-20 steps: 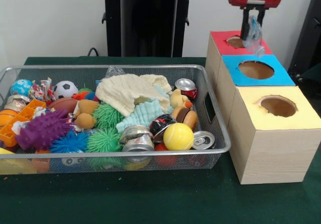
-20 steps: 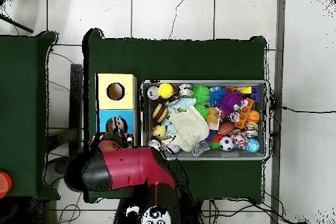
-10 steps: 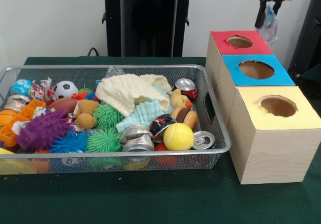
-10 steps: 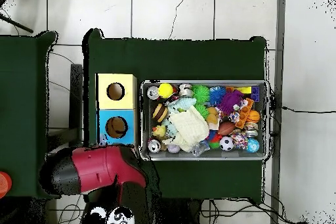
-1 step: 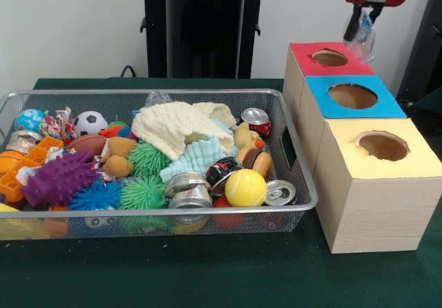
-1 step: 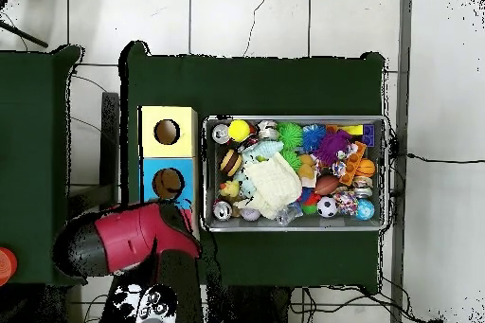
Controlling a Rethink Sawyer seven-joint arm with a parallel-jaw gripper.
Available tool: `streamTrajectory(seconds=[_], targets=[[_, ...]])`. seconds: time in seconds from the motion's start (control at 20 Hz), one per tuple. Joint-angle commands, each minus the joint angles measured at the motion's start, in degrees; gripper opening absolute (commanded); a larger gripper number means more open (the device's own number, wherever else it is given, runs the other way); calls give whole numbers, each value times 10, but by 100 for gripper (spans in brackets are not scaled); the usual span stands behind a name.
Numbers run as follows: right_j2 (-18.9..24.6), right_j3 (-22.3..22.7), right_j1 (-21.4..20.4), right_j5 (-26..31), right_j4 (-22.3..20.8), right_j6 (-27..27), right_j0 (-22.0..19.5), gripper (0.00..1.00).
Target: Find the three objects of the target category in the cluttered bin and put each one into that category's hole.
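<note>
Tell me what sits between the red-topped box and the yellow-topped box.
The blue-topped box with a round hole, touching the red-topped box and yellow-topped box; front view.

green table (image 5: 207, 273), wire bin (image 5: 297, 184), apparently wooden boxes (image 5: 373, 211)

The basket (image 5: 293, 184) sits at centre-left of the front view on the counter (image 5: 207, 273). The row of boxes (image 5: 373, 184) stands just beside it, at right.

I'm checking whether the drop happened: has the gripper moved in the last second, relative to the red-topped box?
Yes. The gripper, shut on a clear plastic bag, was over the red-topped box hole; it now hangs off its right side.
</note>
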Motion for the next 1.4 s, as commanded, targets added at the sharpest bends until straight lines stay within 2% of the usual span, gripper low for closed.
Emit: streamTrajectory(seconds=[0.05, 0.2, 0.5, 0.8, 1.05, 1.4], targets=[[1, -50, 39, 121, -62, -9, -1, 0], [0, -70, 58, 171, -97, -26, 9, 0], [9, -86, 77, 213, -130, -20, 16, 0], [17, -67, 67, 212, -140, -16, 9, 0], [29, -79, 74, 263, -144, -38, 9, 0], [42, -92, 93, 299, -142, -49, 8, 0]])
